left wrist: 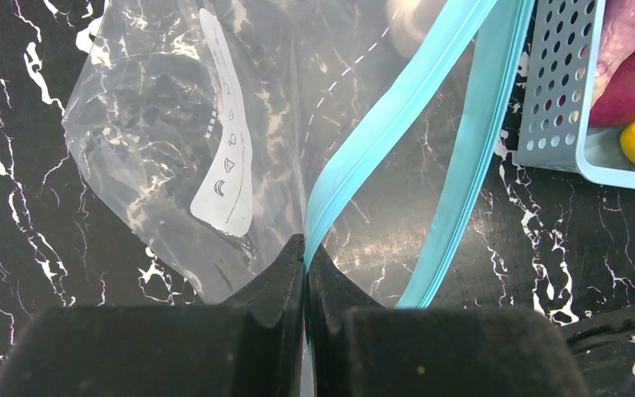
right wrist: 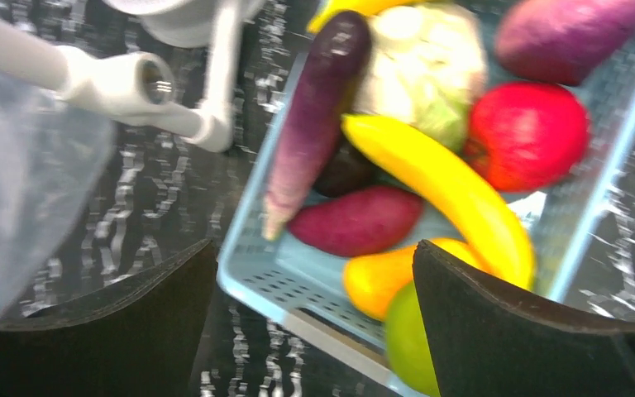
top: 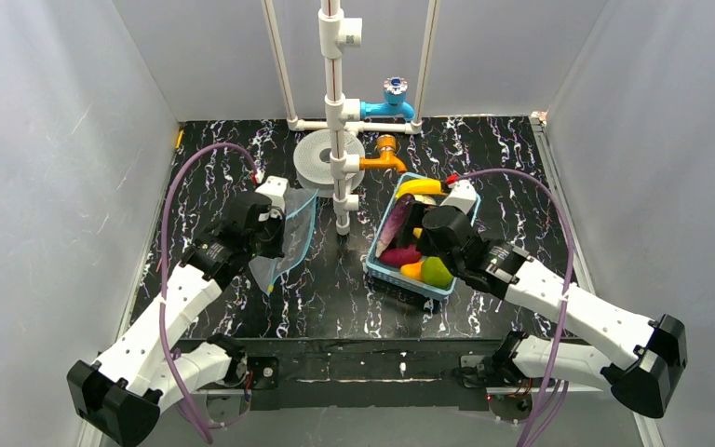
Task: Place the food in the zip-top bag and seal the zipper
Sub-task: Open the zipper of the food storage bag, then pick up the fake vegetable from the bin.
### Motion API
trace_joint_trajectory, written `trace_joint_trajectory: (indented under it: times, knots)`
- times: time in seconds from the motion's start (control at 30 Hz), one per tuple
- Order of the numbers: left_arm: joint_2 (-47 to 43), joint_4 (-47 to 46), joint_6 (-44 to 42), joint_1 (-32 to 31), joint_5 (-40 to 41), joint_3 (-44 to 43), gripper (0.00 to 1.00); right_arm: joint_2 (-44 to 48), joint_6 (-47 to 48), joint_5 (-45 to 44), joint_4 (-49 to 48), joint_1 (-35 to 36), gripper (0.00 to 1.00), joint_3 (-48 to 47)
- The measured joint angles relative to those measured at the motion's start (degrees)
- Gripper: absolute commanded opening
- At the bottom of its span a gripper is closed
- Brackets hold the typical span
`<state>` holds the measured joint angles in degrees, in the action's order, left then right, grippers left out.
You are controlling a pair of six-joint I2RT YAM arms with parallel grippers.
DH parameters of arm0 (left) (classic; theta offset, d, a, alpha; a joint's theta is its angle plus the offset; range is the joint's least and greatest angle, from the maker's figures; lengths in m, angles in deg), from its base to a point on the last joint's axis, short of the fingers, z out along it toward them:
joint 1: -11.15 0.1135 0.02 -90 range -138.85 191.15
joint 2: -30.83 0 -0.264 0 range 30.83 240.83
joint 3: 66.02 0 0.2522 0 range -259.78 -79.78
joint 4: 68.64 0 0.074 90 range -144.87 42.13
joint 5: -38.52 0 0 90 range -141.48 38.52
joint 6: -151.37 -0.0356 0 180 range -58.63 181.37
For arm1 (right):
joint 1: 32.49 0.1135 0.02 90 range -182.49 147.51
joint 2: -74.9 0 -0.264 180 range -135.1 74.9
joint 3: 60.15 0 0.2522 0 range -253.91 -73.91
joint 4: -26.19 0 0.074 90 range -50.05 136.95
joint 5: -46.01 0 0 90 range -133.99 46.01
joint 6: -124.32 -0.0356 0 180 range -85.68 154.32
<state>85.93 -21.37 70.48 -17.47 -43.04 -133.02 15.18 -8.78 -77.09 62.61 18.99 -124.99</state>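
The clear zip-top bag (left wrist: 149, 124) with a white label patch (left wrist: 225, 165) hangs left of centre over the table (top: 290, 237). My left gripper (left wrist: 306, 248) is shut on its blue zipper strip (left wrist: 397, 124), and the mouth is spread open. The food lies in a light-blue basket (right wrist: 264, 277): purple eggplant (right wrist: 314, 107), banana (right wrist: 438, 182), maroon sweet potato (right wrist: 355, 222), red apple (right wrist: 527, 132), cabbage (right wrist: 422, 62), green apple (right wrist: 405, 339). My right gripper (right wrist: 314, 246) is open and empty above the basket.
A white pipe stand (top: 335, 112) rises behind the bag, with a blue tap (top: 393, 101), an orange tap (top: 386, 154) and a white disc (top: 321, 160). Grey walls close in the black marbled table (top: 317, 307) on three sides.
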Motion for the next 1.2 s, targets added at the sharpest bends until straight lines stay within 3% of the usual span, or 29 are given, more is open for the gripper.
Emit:
trace_joint_trajectory:
  times: [0.2,0.4,0.6,0.87,1.2]
  knots:
    - [-0.01,0.01,0.14,0.00,0.00,-0.01,0.00,-0.60,3.13,-1.19,5.97,-4.61,0.92,-0.15]
    - [0.22,0.01,0.34,0.00,0.12,-0.05,0.00,-5.71,11.61,5.70,3.39,-8.98,0.76,-0.21]
    - [0.48,0.01,0.49,0.00,0.17,-0.05,0.00,-11.61,17.23,9.53,-0.57,-9.19,0.84,-1.00]
    - [0.57,0.01,0.52,0.00,0.39,-0.05,0.00,-12.52,6.31,14.40,-9.62,-16.01,0.88,-1.31]
    - [0.67,0.02,0.52,0.00,0.39,-0.05,0.00,-26.39,-5.04,14.51,-10.03,-18.12,0.80,-11.99]
